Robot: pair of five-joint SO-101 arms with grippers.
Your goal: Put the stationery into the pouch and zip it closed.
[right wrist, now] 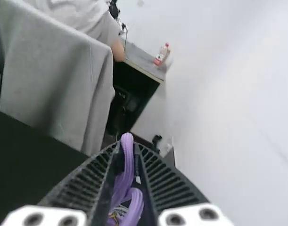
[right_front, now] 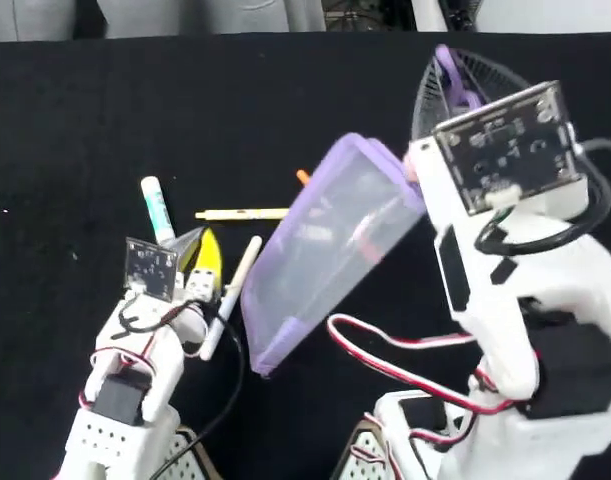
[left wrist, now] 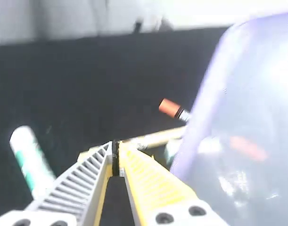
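Observation:
The translucent purple pouch (right_front: pixel 325 250) hangs tilted above the black table, its lower corner near the mat. My right gripper (right_front: pixel 447 72) is shut on the pouch's upper purple edge (right wrist: pixel 127 149). A pink item (right_front: pixel 366 236) shows through the pouch wall (left wrist: pixel 247 132). My left gripper (right_front: pixel 201 250) is shut with nothing in it, and its fingertips (left wrist: pixel 116 149) are low over the table beside the pouch. Around it lie a white-and-green marker (right_front: pixel 157 208) (left wrist: pixel 29 159), a cream pencil (right_front: pixel 242 214) (left wrist: pixel 155 138), a white pen (right_front: pixel 233 292) and an orange-tipped item (right_front: pixel 303 177) (left wrist: pixel 171 108) partly hidden behind the pouch.
The black table (right_front: pixel 75 130) spreads wide to the left and back. The right arm's white body and red cables (right_front: pixel 405 345) stand close to the pouch's lower corner. A grey cloth (right wrist: pixel 49 84) hangs beyond the table's far edge.

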